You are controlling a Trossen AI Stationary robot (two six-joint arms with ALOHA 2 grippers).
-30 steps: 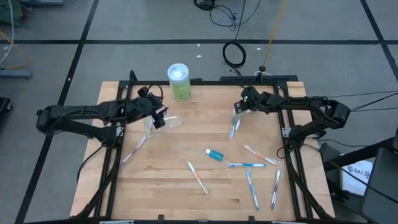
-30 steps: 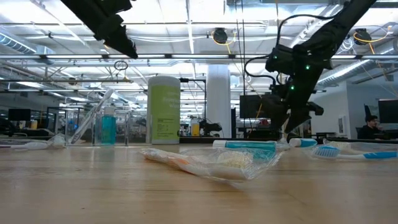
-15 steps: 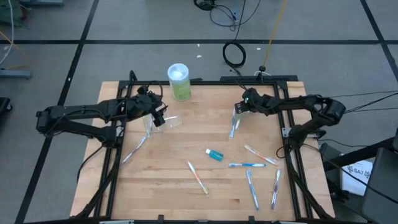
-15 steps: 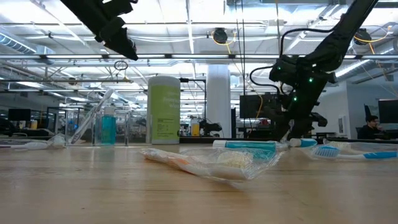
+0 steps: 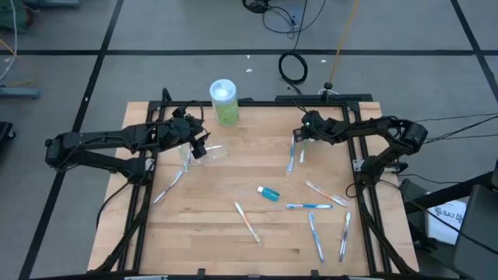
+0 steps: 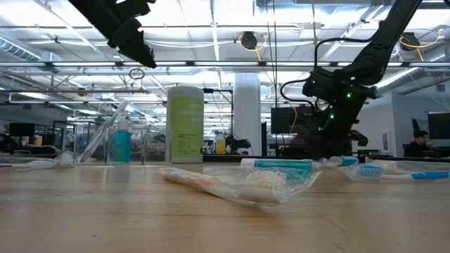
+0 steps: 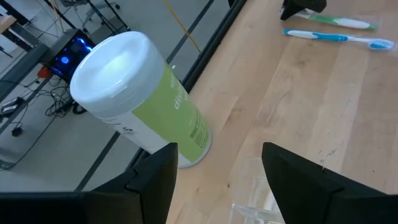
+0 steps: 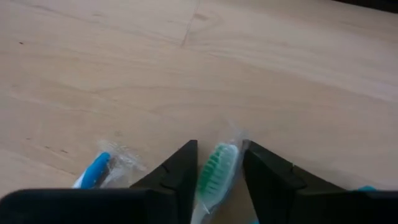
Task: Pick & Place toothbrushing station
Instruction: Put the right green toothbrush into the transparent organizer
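The left arm reaches in from the left edge of the worktop [image 5: 202, 233], its forearm lying roughly level and pointing toward the far middle. The left gripper [image 5: 200, 148] hangs raised above the surface near the far left part, and its two dark fingers [image 7: 155, 180] stand wide apart. The right arm comes in from the right edge, elbow bent high, wrist angled down. The right gripper [image 5: 299, 140] is low at the surface near the far right part, its fingers [image 8: 180, 171] narrowed around the wrapped head of a green toothbrush [image 8: 216, 167].
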